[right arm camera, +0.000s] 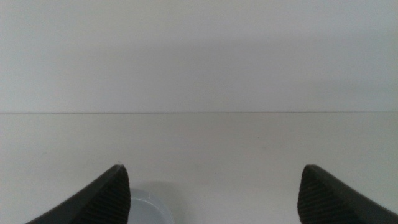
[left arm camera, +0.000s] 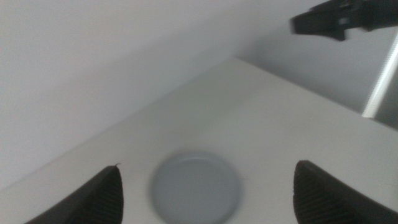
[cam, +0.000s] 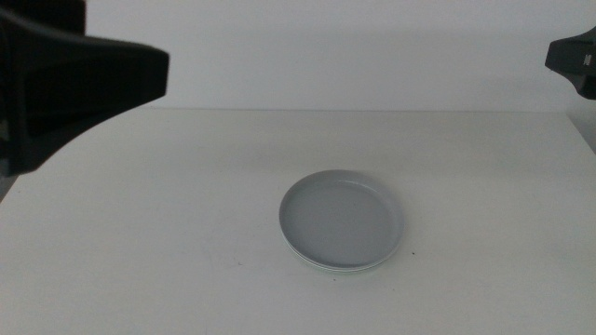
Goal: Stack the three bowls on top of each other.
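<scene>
A grey bowl point(cam: 340, 219) sits on top of a stack right of the table's middle. Under its near edge a pale rim point(cam: 337, 270) of a lower bowl peeks out; I cannot tell how many bowls lie beneath. My left gripper point(left arm camera: 208, 199) hangs high, off to the left of the stack, open and holding nothing, with the grey bowl point(left arm camera: 196, 186) between its jaws in the left wrist view. My right gripper point(right arm camera: 214, 199) is also open and holding nothing, raised off to the right, and only an edge of the bowl point(right arm camera: 149, 213) shows in the right wrist view.
The white table point(cam: 140, 233) ends at a pale wall behind. The left arm point(cam: 74, 79) looms dark at the upper left of the middle view. At the upper right corner sits the right arm point(cam: 575, 58), which the left wrist view also catches as a dark shape point(left arm camera: 339, 17).
</scene>
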